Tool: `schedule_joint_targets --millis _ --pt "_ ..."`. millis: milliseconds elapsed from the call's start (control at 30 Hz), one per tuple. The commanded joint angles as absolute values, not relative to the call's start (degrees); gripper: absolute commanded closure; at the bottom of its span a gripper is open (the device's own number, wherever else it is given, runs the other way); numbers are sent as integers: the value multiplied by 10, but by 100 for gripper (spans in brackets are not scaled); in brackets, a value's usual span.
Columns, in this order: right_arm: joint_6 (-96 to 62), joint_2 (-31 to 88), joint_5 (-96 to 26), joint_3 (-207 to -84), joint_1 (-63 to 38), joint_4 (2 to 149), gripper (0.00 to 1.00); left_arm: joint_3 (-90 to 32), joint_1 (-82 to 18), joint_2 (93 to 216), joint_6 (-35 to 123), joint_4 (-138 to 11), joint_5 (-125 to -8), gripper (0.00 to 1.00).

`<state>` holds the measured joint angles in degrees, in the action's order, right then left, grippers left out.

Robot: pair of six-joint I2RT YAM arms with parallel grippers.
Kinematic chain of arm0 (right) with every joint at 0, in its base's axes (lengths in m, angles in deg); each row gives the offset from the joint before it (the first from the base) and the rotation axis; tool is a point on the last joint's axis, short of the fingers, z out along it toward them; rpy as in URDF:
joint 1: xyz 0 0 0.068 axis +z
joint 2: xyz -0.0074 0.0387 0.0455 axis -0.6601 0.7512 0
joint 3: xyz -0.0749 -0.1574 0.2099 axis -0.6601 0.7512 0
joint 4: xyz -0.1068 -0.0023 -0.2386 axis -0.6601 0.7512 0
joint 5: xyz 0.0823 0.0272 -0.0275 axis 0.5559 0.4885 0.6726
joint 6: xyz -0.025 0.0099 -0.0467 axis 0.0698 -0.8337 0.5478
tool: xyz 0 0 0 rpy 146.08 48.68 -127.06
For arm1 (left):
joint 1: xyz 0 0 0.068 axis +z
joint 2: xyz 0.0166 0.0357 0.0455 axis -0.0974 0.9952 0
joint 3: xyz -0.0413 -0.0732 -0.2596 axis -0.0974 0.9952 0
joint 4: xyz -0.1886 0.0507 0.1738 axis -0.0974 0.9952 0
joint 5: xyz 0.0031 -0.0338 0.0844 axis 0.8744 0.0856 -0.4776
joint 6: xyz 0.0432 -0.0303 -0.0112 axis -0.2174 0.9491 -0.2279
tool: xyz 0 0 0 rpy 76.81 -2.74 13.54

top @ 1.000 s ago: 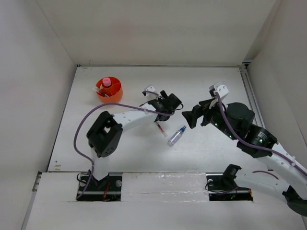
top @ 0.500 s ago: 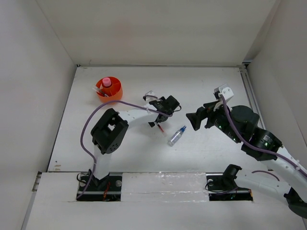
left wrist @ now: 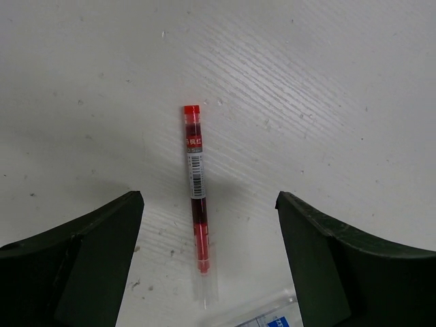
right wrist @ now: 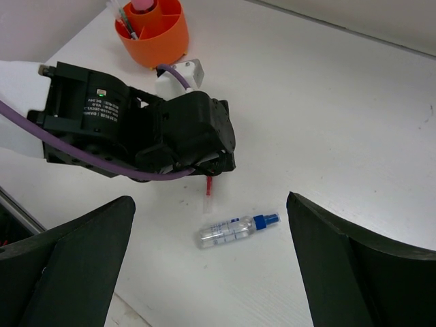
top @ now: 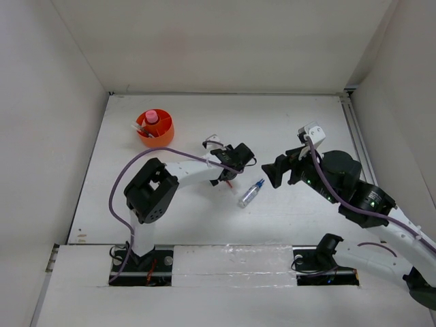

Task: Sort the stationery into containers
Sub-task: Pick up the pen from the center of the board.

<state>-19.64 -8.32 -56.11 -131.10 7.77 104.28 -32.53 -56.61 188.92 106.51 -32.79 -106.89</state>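
Left jaws (left wrist: 209,197) are spread fairly wide and sit low over the table (left wrist: 327,82), one finger on each side of the red pen (left wrist: 197,204). Neither finger touches it as far as I can see; there's bare table between the pen and both of them. Nothing is pinched.

Right jaws (top: 267,172) are spread about as wide as they look able to go, holding nothing. They hang above the table off to the right, facing the left arm's wrist.

Hard-to-see bits: from above, the left wrist covers nearly the whole pen and only a sliver of red pokes out beneath it. From the right wrist camera you just get the pen's clear end and a bit of red sticking out from under the black housing. The left wrist view cuts the bottle (right wrist: 235,230) off at its bottom edge, so only a clear corner with some blue print shows there. What's inside the orange tub (right wrist: 160,41) is tough to read. I can pick out a pink cap (right wrist: 143,5) and a couple of thin sticks, but not which compartment each sits in.

The pen lies flat on the table, a thin clear barrel with red ink inside, a red tip at the far end and a white barcode label near that end. The blue-capped bottle lies on its side just beside the pen's near end. The tub is well apart, at the back left of the table.
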Motion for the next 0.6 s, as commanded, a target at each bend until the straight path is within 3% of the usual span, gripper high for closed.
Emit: schedule_joint_targets --millis 0,467,567 --pt "-201 -85 -554 -1314 74 1021 1 -317 -570 1849 1057 -305 -1102 24" --pt "-201 -85 -544 -1308 74 1010 1 -277 -549 1831 956 -383 -1042 23" --pt "-201 -85 -538 -1308 74 1010 1 -277 -542 1841 950 -388 -1041 28"
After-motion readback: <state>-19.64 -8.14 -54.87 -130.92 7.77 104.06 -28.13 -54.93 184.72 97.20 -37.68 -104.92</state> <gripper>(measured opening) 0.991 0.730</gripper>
